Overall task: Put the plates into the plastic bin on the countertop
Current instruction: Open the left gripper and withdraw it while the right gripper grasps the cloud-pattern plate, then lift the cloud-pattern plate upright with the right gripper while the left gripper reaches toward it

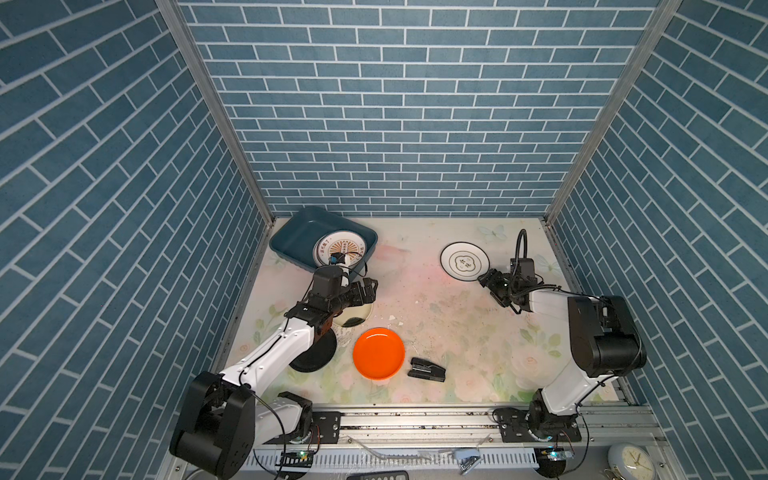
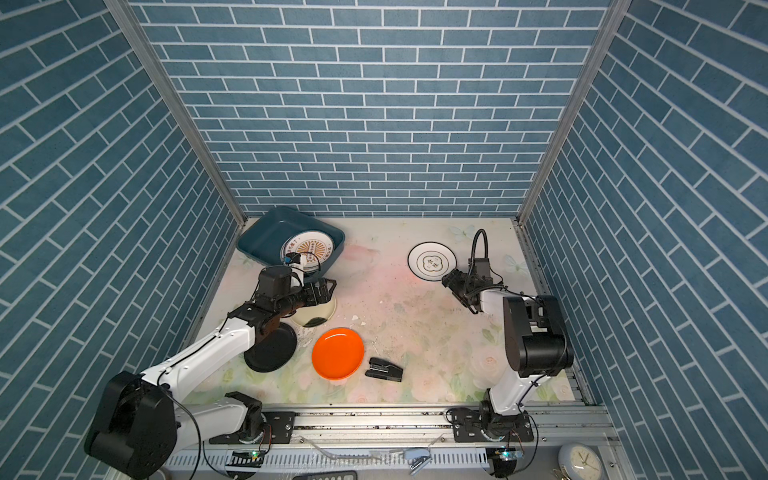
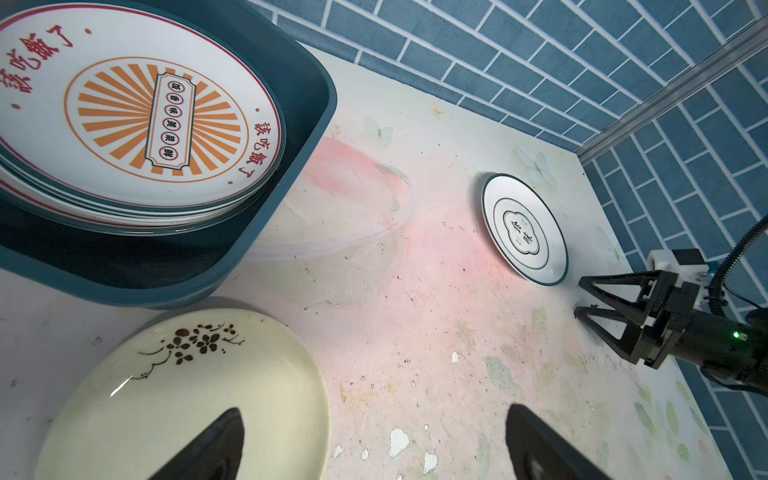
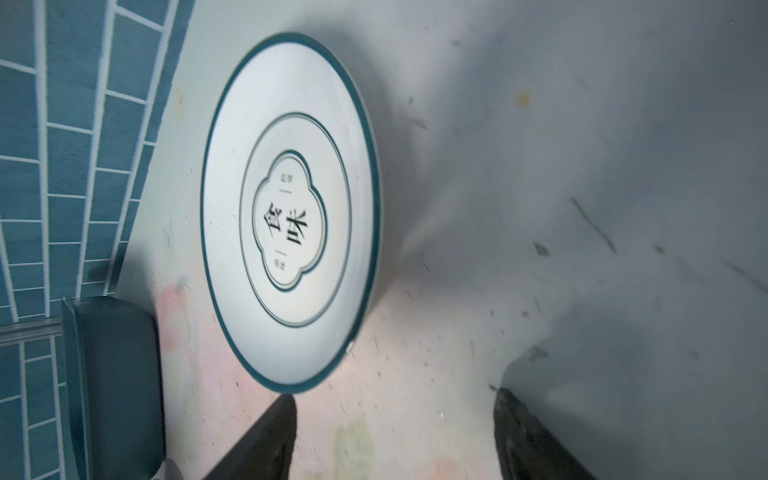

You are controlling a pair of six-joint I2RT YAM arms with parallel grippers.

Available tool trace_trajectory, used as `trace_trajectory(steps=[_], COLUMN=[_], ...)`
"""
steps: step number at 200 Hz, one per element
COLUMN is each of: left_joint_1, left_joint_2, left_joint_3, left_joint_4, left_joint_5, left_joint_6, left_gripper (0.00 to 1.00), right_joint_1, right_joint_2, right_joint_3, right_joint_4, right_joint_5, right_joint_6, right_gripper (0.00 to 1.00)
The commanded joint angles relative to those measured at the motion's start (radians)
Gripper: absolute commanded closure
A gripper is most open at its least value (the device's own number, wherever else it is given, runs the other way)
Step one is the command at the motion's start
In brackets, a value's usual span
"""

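The dark teal plastic bin (image 1: 291, 237) stands at the back left of the countertop (image 1: 436, 332) and holds a stack of printed plates (image 3: 137, 116). My left gripper (image 3: 374, 411) hangs open beside the bin, one finger over the cream plate (image 3: 187, 399), nothing between its jaws. A black plate (image 1: 316, 359) lies partly under the left arm, and an orange plate (image 1: 379, 353) sits in front of the middle. At the back right lies a white plate with a teal rim (image 4: 291, 212). My right gripper (image 4: 395, 397) is open just short of it, one fingertip at its rim.
A small black stapler-like object (image 1: 427, 369) lies right of the orange plate. Brick-patterned walls close in the back and both sides. A metal rail (image 1: 415, 419) runs along the front edge, with a clock (image 1: 629, 461) beyond it.
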Motion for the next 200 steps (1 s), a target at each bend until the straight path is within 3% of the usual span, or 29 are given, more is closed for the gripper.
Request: trace_trajectory(steps=[1,37,54,155,185,200], left_joint_1=[-0.003,-0.001,-0.002,0.0,0.0,-0.001], left_joint_2=[0.008,0.006,0.007,0.039,0.025,0.017], left_joint_3=[0.018,0.026,0.027,0.059,0.054,0.052], left_joint_4=[-0.027,-0.059,-0.061,-0.096,-0.091,-0.094], left_joint_5=[-0.023,-0.046,-0.046,-0.02,-0.013,-0.02], left_joint_6=[0.026,0.037,0.037,0.024,0.019,0.019], left_gripper=[0.0,0.0,0.0,0.0,0.0,0.0], right_joint_1=[-0.011,-0.024,-0.028,-0.037,-0.039,-0.041], right_joint_2=[0.064,0.113,0.148,0.276,0.276,0.272], right_joint_3=[0.01,0.034,0.065,0.197,0.197,0.193], right_joint_4=[0.06,0.123,0.122,0.067,0.069,0.068], right_joint_5=[-0.001,0.003,-0.007,-0.03,-0.029,-0.03], right_joint_6=[0.029,0.028,0.025,-0.018,-0.02,-0.02], right_gripper=[0.34,0.47,0.59,0.67,0.8,0.92])
